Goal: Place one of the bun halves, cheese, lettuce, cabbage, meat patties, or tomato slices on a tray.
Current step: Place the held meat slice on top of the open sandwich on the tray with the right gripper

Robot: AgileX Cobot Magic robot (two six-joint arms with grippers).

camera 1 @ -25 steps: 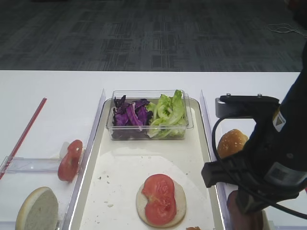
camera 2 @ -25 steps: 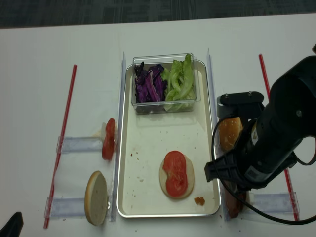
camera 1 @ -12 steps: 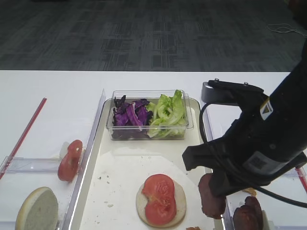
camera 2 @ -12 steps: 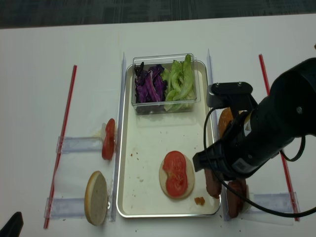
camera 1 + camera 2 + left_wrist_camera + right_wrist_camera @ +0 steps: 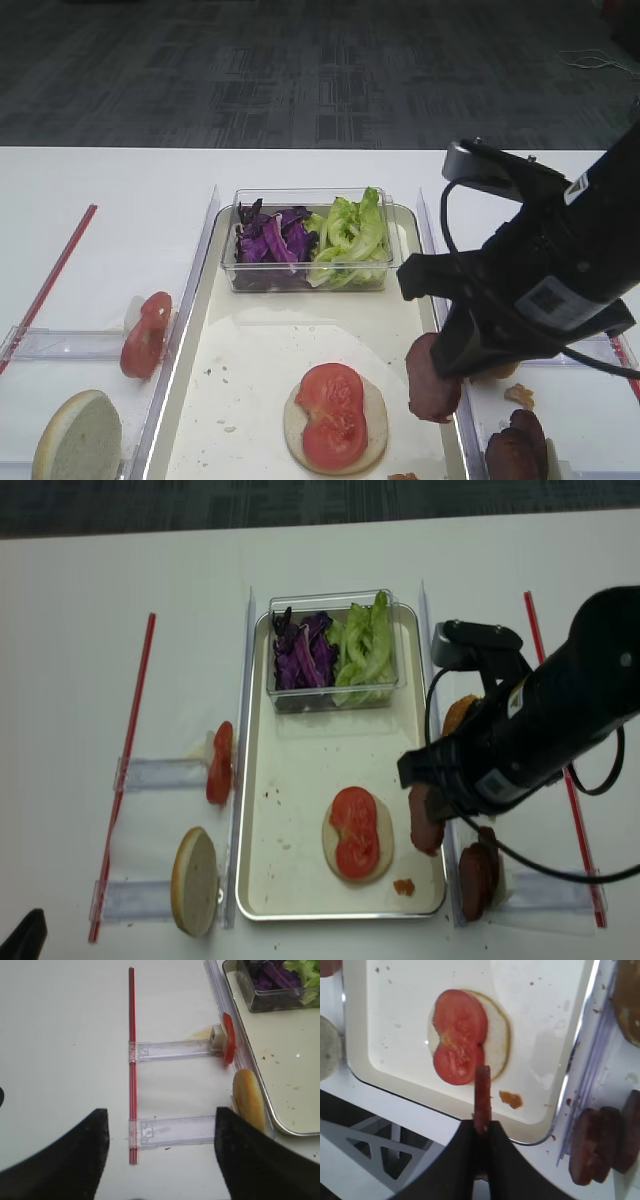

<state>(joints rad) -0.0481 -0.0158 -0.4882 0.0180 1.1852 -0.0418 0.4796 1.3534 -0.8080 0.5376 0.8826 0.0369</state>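
The right end effector (image 5: 481, 1125) is clenched on a meat patty (image 5: 431, 379) hanging on edge at lower right, over the tray's (image 5: 260, 350) right rim; the bun half (image 5: 375, 420) topped with tomato (image 5: 331, 415) lies just left; the left end effector seems open, partly cropped.

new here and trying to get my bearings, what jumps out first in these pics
The right end effector, shut on a meat patty held edge-on over the tray's right side. Beside it on the tray lies a bun half topped with tomato slices. At the tray's far end, a clear box holds purple cabbage and lettuce.
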